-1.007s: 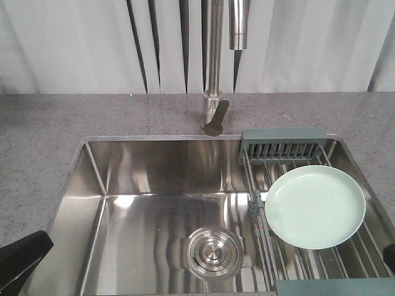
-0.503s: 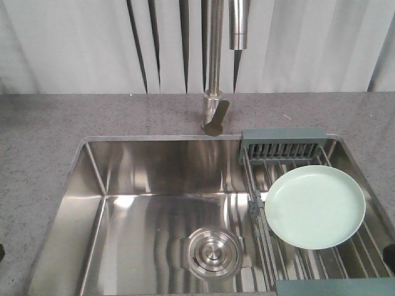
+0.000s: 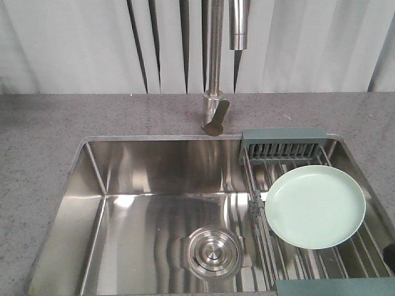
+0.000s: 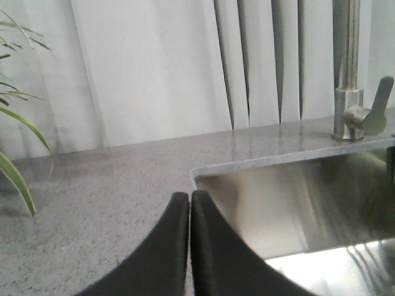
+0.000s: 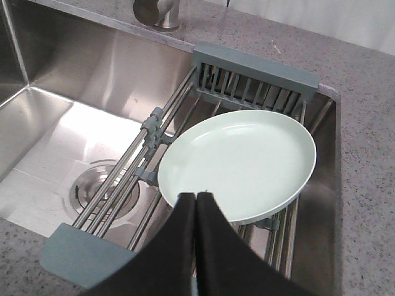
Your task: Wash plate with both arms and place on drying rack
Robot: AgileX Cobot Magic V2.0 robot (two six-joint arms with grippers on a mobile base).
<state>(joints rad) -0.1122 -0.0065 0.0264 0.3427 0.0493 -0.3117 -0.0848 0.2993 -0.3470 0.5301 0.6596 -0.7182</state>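
Note:
The pale mint-green plate (image 3: 315, 206) lies flat on the steel rods of the drying rack (image 3: 282, 143), which spans the right end of the sink. In the right wrist view my right gripper (image 5: 195, 196) is shut and empty. Its tips hover short of the near rim of the plate (image 5: 241, 163), with the slotted rack end (image 5: 253, 68) beyond. My left gripper (image 4: 189, 194) is also shut and empty, off the front view's lower left, well short of the sink's back-left corner. The front view shows only a dark sliver of the right arm (image 3: 390, 256) at the right edge.
The steel sink basin (image 3: 154, 185) has a round drain (image 3: 212, 251) in its floor. A tall faucet (image 3: 214, 61) with a lever handle stands behind it. Speckled grey counter (image 3: 37, 142) surrounds the basin. Plant leaves (image 4: 15, 166) reach in at the left.
The black left gripper seen at the front view's lower left a second ago has withdrawn out of that frame. The plate and rack have not moved.

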